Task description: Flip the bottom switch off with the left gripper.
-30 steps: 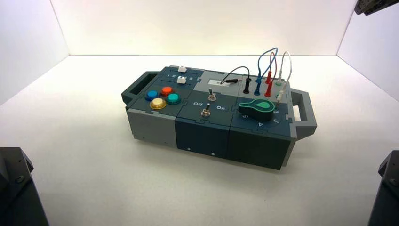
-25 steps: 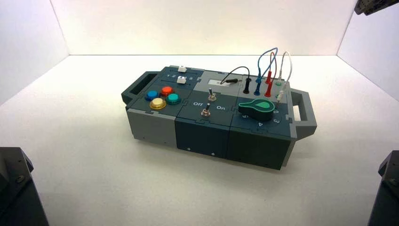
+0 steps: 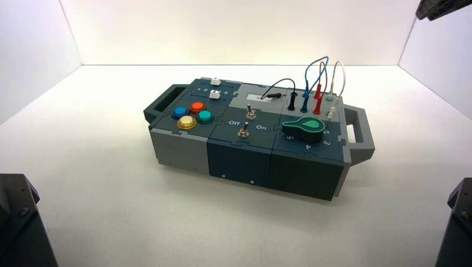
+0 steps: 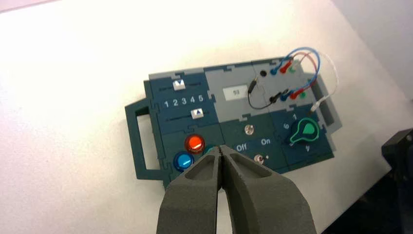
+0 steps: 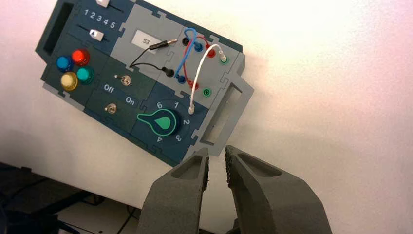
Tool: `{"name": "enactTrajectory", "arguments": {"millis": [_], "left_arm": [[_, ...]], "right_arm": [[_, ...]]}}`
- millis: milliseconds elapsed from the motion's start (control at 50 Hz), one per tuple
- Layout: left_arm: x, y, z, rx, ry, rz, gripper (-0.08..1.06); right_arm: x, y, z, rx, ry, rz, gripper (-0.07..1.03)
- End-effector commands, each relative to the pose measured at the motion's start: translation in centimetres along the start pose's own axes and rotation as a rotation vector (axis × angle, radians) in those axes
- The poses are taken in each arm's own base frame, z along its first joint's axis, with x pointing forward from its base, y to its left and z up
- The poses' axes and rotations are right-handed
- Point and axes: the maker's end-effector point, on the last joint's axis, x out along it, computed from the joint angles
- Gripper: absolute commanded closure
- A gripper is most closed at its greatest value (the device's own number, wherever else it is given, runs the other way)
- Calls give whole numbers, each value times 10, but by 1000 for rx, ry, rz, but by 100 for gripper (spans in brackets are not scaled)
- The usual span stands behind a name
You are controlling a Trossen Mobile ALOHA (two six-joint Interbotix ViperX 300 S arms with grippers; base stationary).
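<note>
1. Bottom toggle switch [image 3: 243, 132] sat on the dark middle panel of the box [image 3: 239, 158], at the box's front edge, between the "Off" and "On" lettering, with the second toggle [image 3: 251, 114] just behind it.
2. Left claw [image 4: 221, 152] hung high above the box, well apart from it, fingers pressed together into one wedge, holding nothing.
3. In the left wrist view, bottom switch [image 4: 260, 158] lay just beside the wedge tip toward the green knob [image 4: 306, 131], and far below; tip sat over the button cluster near the orange button [image 4: 195, 143] and blue button [image 4: 183, 161].
4. Judged need: descent, sideways shift toward the knob, then a push of the lever toward "Off".
5. Right claw [image 5: 217, 158] hovered high off the knob-end handle, fingers slightly parted, empty.
6. Lever lean too small to read in any view. Left claw absent from the high view; only dark arm bases showed at the lower corners. Teal button mostly hidden behind the wedge.
</note>
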Motion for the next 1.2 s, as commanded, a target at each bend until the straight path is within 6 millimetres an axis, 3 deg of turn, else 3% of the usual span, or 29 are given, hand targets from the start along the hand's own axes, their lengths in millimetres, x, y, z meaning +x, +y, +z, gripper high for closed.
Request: {"name": "enactTrajectory", "arguments": {"millis": [20, 380, 820, 1200], "left_arm": [[-4, -10, 16, 27, -30, -22, 101], [-6, -13, 19, 46, -42, -25, 101], [-12, -13, 20, 80, -63, -26, 101], [-17, -15, 25, 121, -85, -27, 101]], "right_arm": [[1, 0, 16, 8, -10, -1, 75], [41, -3, 26, 47, 118, -11, 71], [103, -16, 17, 166, 258, -51, 68], [138, -44, 7, 232, 333, -102, 68]]}}
